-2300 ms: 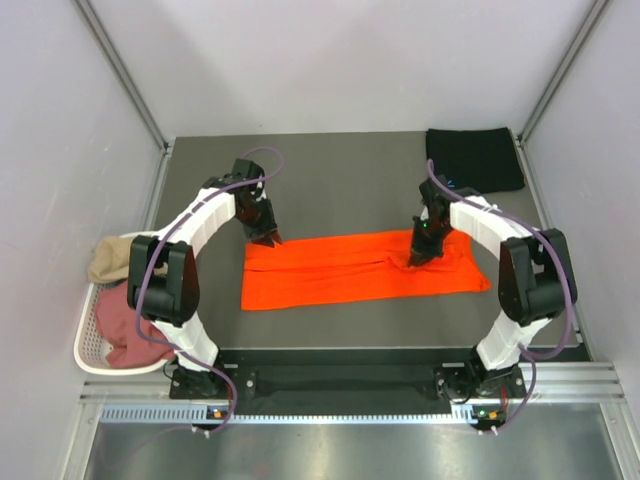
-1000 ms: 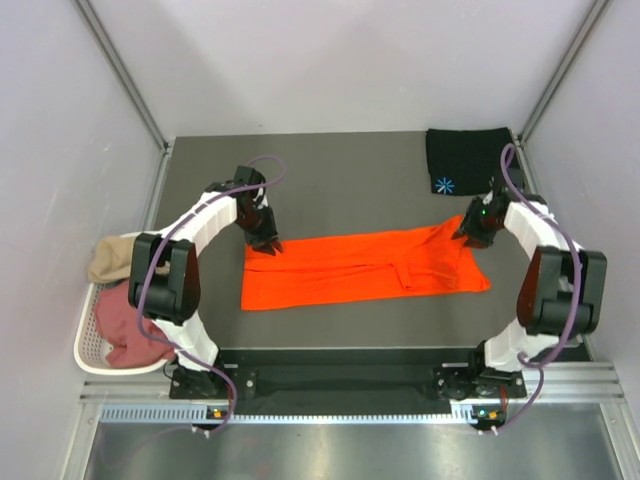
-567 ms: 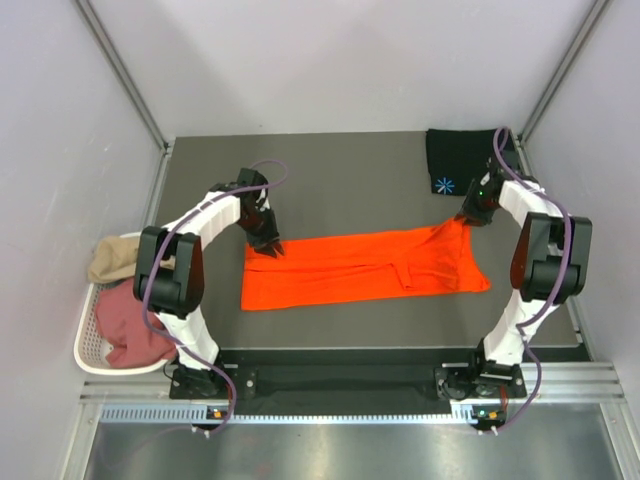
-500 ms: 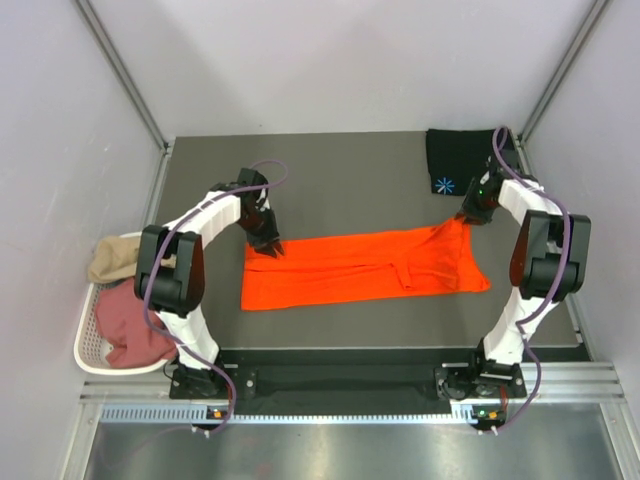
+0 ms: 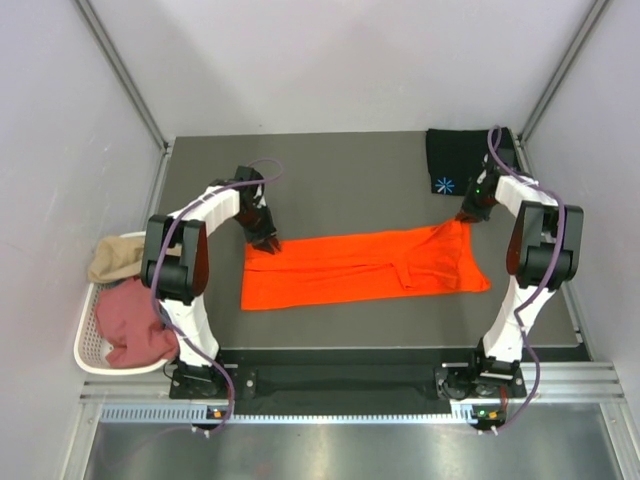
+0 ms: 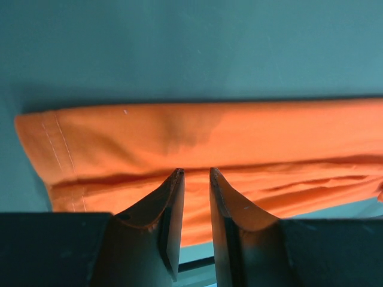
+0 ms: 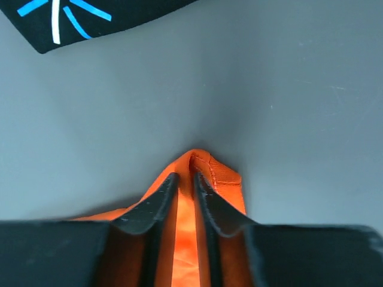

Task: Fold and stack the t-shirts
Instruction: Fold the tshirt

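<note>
Bright orange cloth t-shirt (image 5: 360, 268) flat across mid-frame on dark grey table (image 5: 340, 180), right gripper (image 7: 184, 176) clenched on its peaked upper right corner, left gripper (image 6: 192, 173) at upper left edge, jaws nearly together, grip unclear, folded black t-shirt (image 5: 465, 160) upper right, light-blue starburst mark (image 5: 443, 184)

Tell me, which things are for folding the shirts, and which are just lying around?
For the job: orange t-shirt, black t-shirt, tan shirt and pink shirt waiting in the basket.
Just lying about: white basket, grey table.
</note>
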Motion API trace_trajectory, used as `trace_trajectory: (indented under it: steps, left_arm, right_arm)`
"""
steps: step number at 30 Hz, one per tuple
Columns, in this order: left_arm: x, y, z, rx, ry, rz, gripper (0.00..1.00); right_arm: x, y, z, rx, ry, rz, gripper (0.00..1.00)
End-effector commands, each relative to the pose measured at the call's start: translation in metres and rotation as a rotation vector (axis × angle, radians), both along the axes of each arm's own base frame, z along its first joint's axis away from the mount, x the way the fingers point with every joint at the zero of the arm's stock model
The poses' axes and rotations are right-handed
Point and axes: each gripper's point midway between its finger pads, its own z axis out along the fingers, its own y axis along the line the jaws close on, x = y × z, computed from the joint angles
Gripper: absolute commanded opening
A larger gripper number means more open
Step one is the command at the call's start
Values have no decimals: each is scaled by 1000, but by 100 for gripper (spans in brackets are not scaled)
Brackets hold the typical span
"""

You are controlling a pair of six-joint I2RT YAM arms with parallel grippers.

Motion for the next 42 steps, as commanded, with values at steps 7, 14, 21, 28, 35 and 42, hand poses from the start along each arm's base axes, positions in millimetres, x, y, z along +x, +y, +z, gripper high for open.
trace_trajectory:
  steps: [7, 14, 21, 28, 35, 42]
  left_arm:
    - [17, 18, -31, 6, 53, 101, 28]
    - [11, 29, -51, 21, 88, 121, 28]
    - [21, 36, -18, 58, -9, 85, 31]
    - [24, 39, 27, 74, -108, 34, 34]
    - [16, 26, 5, -6, -65, 9, 32]
    - [12, 26, -4, -9, -47, -13, 29]
  right_arm:
    - [8, -36, 17, -109, -43, -125, 0]
    - [10, -52, 25, -147, -54, -201, 0]
    - [5, -37, 29, -102, -17, -151, 25]
    - [-10, -20, 76, -199, -38, -84, 47]
    - [-20, 32, 117, -131, -116, 24, 50]
    - [-39, 107, 117, 50, -123, 143, 50]
